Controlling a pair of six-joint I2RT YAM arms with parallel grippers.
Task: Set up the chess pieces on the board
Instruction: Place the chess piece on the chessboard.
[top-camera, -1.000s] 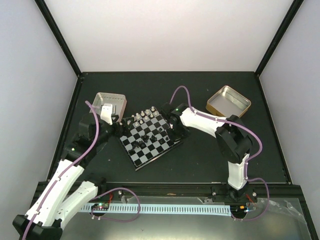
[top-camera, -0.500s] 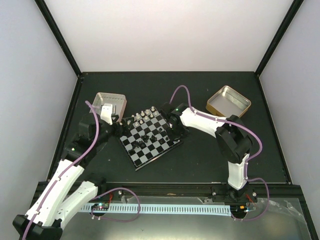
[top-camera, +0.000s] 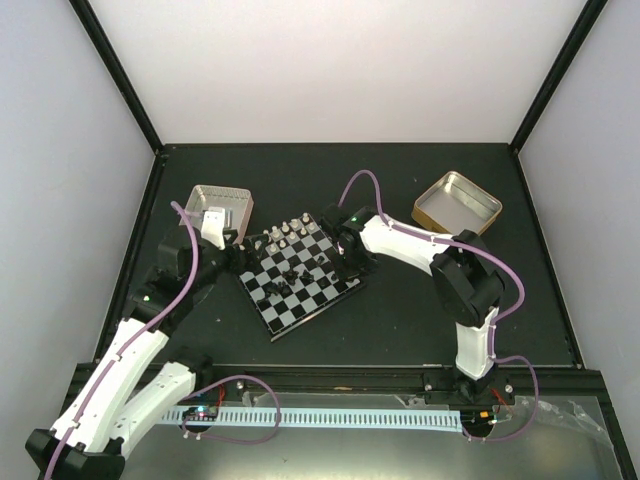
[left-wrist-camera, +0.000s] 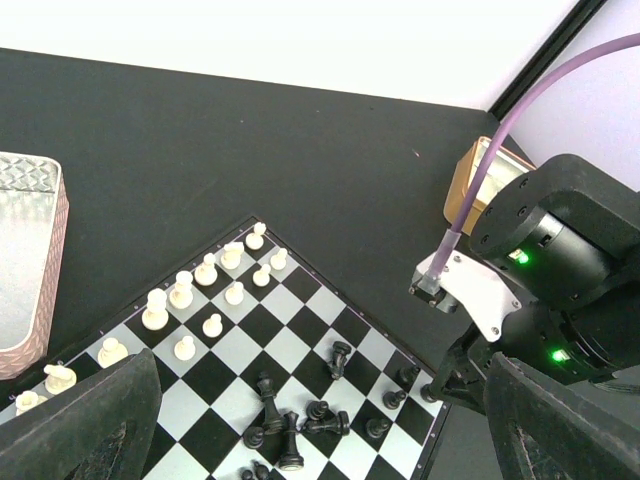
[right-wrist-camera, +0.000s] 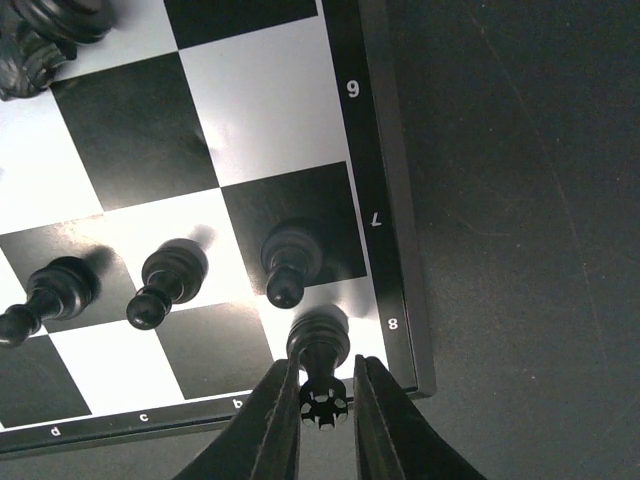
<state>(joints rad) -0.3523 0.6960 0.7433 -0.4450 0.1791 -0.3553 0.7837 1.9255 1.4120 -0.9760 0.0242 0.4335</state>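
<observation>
Barely anything has shifted in the overhead view since a second ago: both arms and the board (top-camera: 300, 305) sit where they were, and only the right wrist seems to have nudged a shade. From the left: the left gripper (top-camera: 240, 256) hovers at the board's left corner, fingers spread wide with nothing between them; the pink tin (left-wrist-camera: 45, 265) lies just beyond that corner, off the board; the white pieces (left-wrist-camera: 182, 289) stand upright in two rows along the board's far-left edge, a side that looks finished as far as the left wrist view shows, its near end hidden behind a finger. Mid-board, the black pieces (left-wrist-camera: 290, 450) are a loose jumble, several toppled, none in rank. At the board's right corner work is under way: three black pawns (right-wrist-camera: 165, 280), by the look of them, stand in the second row in from the edge; a black rook (right-wrist-camera: 320, 345) stands on the corner square beside the figure 8; the right gripper (right-wrist-camera: 325, 372) brackets its crown, fingers drawn close on either side, though whether they pinch it or have just let go cannot be told. The gold tin (top-camera: 432, 218) sits open, well to the right of the board. By this reckoning one colour is set and the other barely begun; most black men remain to be lifted, righted and ranked.
</observation>
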